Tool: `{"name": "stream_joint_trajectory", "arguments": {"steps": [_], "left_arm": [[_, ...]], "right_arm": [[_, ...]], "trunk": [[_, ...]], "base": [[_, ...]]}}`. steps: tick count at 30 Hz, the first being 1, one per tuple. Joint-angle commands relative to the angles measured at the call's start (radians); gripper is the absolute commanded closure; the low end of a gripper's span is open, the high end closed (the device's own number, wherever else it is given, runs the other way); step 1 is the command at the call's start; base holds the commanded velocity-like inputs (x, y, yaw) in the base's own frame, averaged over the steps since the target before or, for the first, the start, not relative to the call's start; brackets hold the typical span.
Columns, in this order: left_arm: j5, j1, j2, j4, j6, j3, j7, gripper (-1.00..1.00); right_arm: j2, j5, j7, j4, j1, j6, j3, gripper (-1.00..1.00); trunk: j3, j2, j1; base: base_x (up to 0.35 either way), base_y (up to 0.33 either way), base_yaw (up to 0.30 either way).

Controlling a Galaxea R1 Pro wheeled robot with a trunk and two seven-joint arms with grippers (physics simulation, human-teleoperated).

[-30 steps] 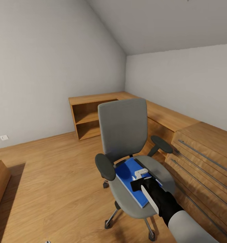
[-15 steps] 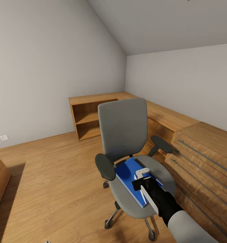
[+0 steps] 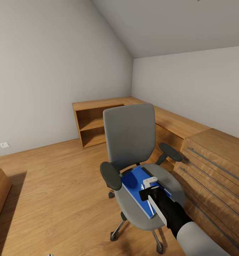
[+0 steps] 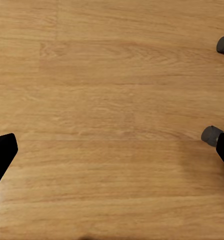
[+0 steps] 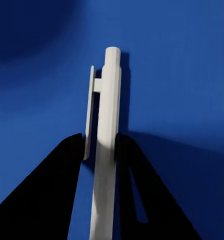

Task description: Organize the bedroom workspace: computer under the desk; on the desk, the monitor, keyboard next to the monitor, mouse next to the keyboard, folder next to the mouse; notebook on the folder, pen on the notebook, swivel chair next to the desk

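- Over the seat of the swivel chair, the right gripper holds a white pen just above the blue folder; compared with 1 s ago the hand sits slightly higher and further right, and the pen now shows beside it against the blue.
- Between 0.5 s ago and now nothing visibly differs: chair, folder and arm match.
- From the right wrist, the 2 black fingers are clamped against the sides of the pen, its clip facing one finger, with the folder as the backdrop; the head view is too small to show that pinch.
- From the left wrist, the left gripper has its fingertips spread wide over bare wooden floor, with 2 chair casters at the edge.
- Right of the chair stands a wooden drawer chest.
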Motion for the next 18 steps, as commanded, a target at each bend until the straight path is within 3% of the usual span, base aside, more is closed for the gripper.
{"name": "stream_joint_trajectory", "arguments": {"steps": [1,8,18], "left_arm": [[0.007,0.000,0.001,-0.002,0.003,-0.002,0.007,-1.00],[0.007,0.000,0.001,-0.002,0.002,-0.002,0.007,-1.00],[0.007,0.000,0.001,0.015,-0.052,-0.003,0.007,-1.00]], "right_arm": [[0.000,-0.035,-0.007,0.038,0.000,0.001,0.004,1.00],[-0.001,-0.035,-0.007,0.038,0.000,0.001,0.004,1.00],[-0.006,-0.038,-0.007,-0.014,0.001,-0.003,-0.008,1.00]], "trunk": [[-0.001,0.000,0.000],[-0.001,0.000,0.000],[0.030,0.070,-0.038]], "base": [[0.000,0.000,0.000],[0.000,0.000,0.000],[-0.001,0.000,0.000]]}}
